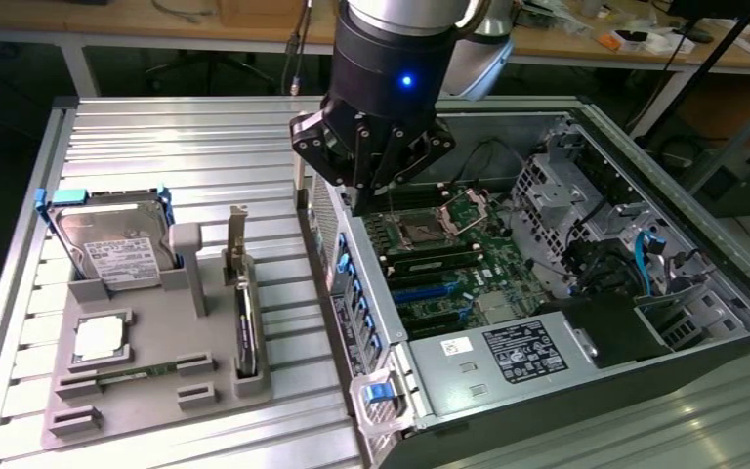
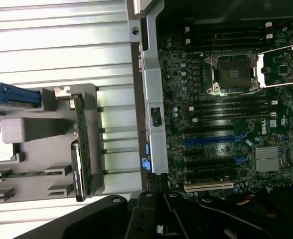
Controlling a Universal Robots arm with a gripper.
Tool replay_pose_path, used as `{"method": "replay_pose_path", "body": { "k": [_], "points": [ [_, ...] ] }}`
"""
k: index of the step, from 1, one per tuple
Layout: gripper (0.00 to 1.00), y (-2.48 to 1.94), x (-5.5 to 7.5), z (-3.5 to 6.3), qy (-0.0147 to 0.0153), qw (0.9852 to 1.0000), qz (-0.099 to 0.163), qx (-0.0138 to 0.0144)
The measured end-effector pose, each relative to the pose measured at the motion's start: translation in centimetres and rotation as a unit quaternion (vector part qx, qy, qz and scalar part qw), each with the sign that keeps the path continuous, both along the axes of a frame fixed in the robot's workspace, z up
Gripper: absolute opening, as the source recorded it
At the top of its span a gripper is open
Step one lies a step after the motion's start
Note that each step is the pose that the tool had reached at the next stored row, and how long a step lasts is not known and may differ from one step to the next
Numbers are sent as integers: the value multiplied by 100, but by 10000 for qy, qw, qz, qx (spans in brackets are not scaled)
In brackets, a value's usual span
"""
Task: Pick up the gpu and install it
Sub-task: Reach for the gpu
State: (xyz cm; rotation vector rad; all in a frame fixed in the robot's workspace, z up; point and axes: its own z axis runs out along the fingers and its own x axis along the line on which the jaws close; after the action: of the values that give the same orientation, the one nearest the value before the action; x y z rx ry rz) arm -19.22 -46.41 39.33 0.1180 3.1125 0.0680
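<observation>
The gpu [image 1: 246, 322] is a thin black card standing on edge in a grey holder [image 1: 153, 391], its silver bracket [image 1: 235, 239] at the far end. In the wrist view the gpu [image 2: 79, 149] appears edge-on in the same holder. My gripper [image 1: 378, 200] hangs over the near wall of the open computer case [image 1: 349, 293], to the exterior view's right of the gpu and well apart from it. It is shut with nothing in it, and its dark tips [image 2: 156, 186] sit above the case wall.
The holder also carries a silver hard drive in a blue frame [image 1: 108, 244], a processor [image 1: 99, 337] and a green memory stick [image 1: 134, 371]. Inside the case lie the motherboard [image 1: 447, 259], its open CPU socket [image 2: 233, 74] and blue expansion slots [image 2: 209, 141]. A ribbed metal table [image 1: 180, 147] lies beneath.
</observation>
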Motion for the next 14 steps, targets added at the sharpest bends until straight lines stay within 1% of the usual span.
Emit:
{"method": "replay_pose_path", "body": {
  "k": [14],
  "points": [
    [11,-19,-102,0,0,10000,0,0]
  ]
}}
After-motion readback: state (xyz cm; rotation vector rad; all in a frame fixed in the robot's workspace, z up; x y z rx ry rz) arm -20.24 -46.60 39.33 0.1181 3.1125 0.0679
